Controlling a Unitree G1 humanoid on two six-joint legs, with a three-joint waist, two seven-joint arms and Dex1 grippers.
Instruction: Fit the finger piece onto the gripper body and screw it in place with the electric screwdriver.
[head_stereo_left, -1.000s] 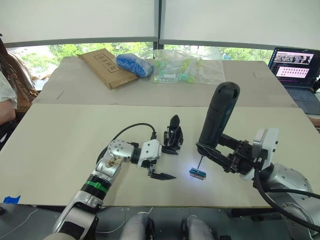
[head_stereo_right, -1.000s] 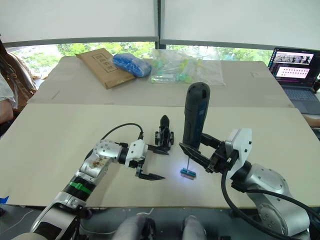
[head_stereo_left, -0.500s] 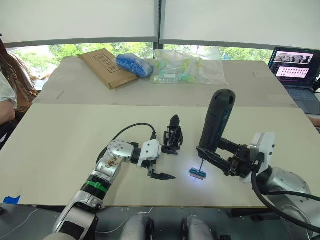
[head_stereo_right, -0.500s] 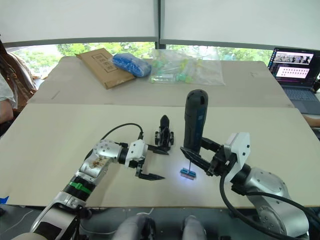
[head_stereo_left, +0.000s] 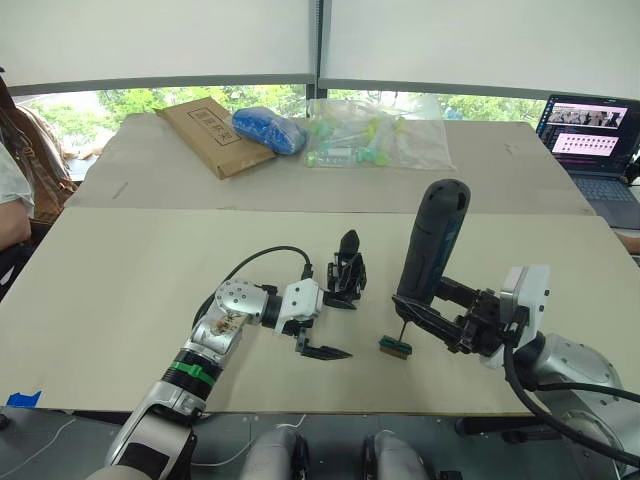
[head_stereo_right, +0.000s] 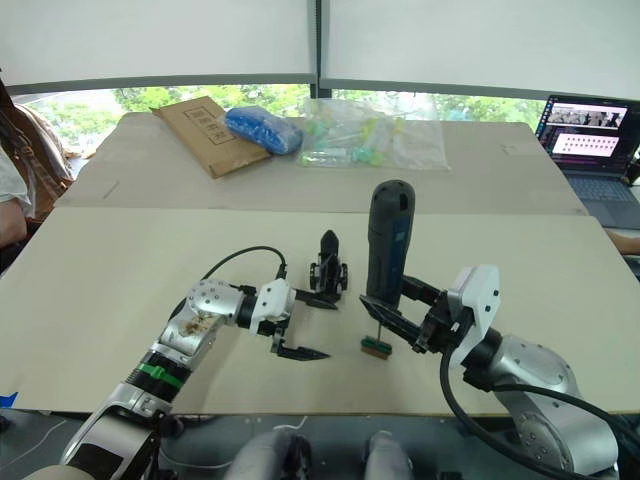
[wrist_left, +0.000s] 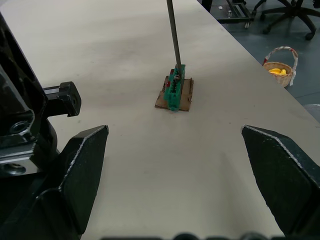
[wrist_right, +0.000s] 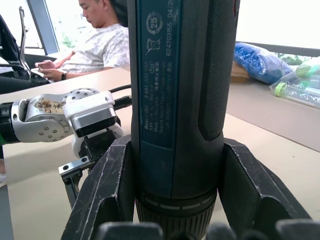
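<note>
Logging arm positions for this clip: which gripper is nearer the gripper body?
Left. The left gripper sits open right beside the gripper body. The right gripper is farther off, clamping the electric screwdriver.

Around the green-and-brown block (head_stereo_left: 395, 347) the table (head_stereo_left: 120, 290) lies bare toward its near edge. The electric screwdriver (head_stereo_left: 430, 250) stands upright over the block, its bit touching it, blocking approach from above. The gripper body (head_stereo_left: 346, 273) stands near, beyond the block, beside the wide-spread left gripper (head_stereo_left: 325, 325).
</note>
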